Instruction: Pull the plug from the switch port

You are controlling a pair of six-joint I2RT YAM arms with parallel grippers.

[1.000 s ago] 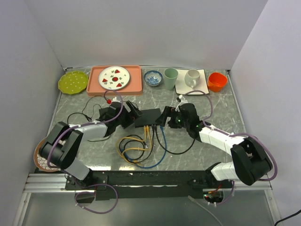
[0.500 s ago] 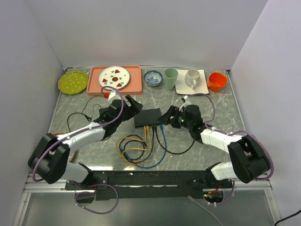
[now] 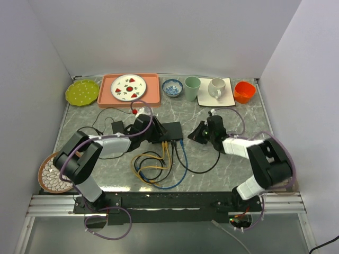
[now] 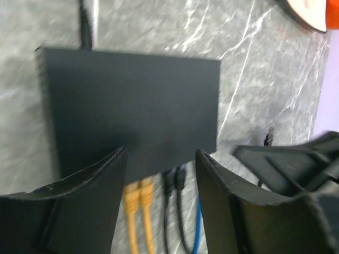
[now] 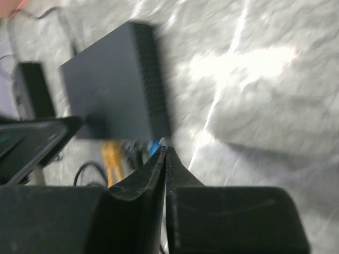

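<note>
Robot lab test cell, set up around one table

Plain pale walls (image 3: 169, 37) box in a marble-patterned table (image 3: 212, 174) on the left, right and far sides. A left arm (image 3: 106, 144) and a right arm (image 3: 238, 146) are mounted on a metal rail (image 3: 53, 203) at the near edge, with loose wiring (image 3: 108, 222) looping below it. Crockery stands in a neat row along the far edge: green plate (image 3: 82, 92), pink tray (image 3: 154, 98), cup (image 3: 192, 88), mug (image 3: 215, 88), orange bowl (image 3: 244, 91). A switch (image 3: 170, 129) with coloured cables (image 3: 153, 172) lies mid-table.
</note>
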